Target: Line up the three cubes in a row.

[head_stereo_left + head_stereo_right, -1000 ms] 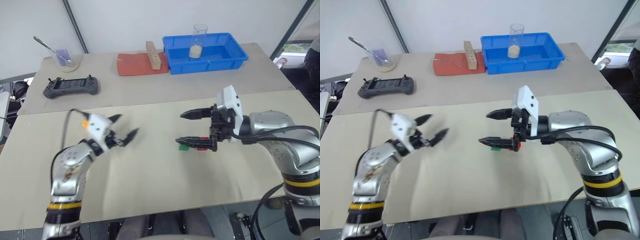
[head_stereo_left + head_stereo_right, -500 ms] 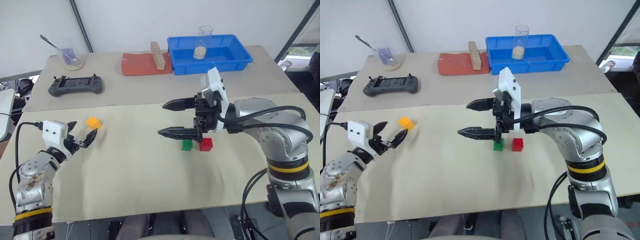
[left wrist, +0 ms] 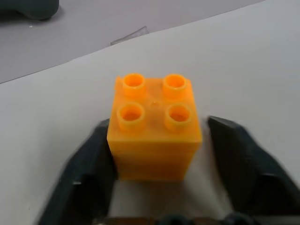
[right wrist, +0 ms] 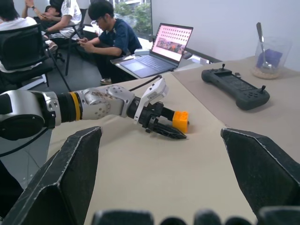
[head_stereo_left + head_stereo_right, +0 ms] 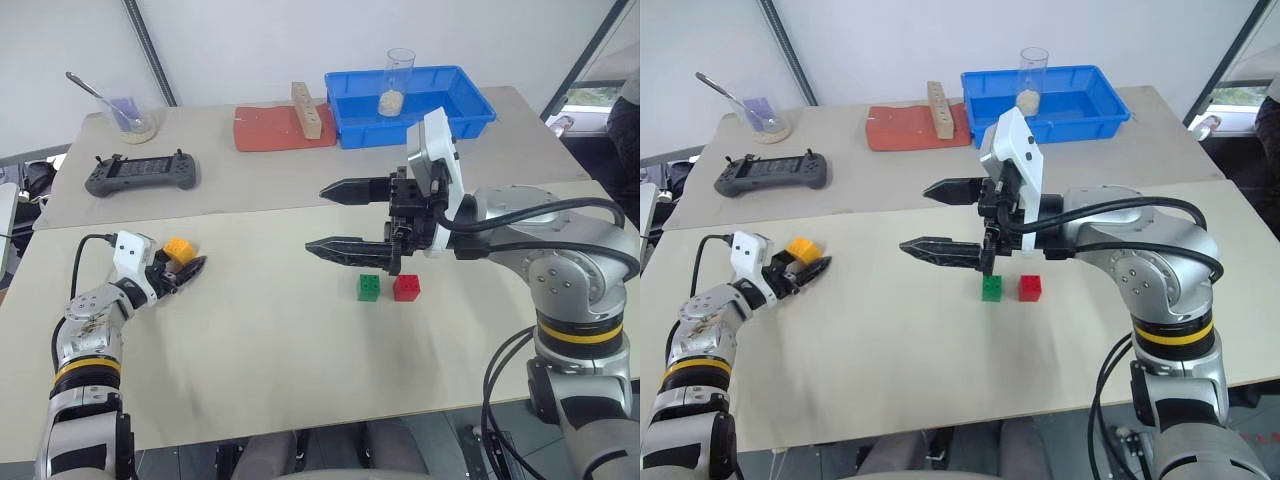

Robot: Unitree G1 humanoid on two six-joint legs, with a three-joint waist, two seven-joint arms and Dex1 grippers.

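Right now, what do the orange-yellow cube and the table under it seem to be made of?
The orange-yellow cube looks like moulded plastic with a smooth, slightly glossy finish: four hollow round studs on top and crisp seams down its side. The table appears to be a matte, pale beige board, perhaps laminate or painted wood; its flat, even surface leaves that open.

Silver arms (image 5: 560, 250); yellow-black bands; black fingers (image 5: 350, 247); white wrist housings
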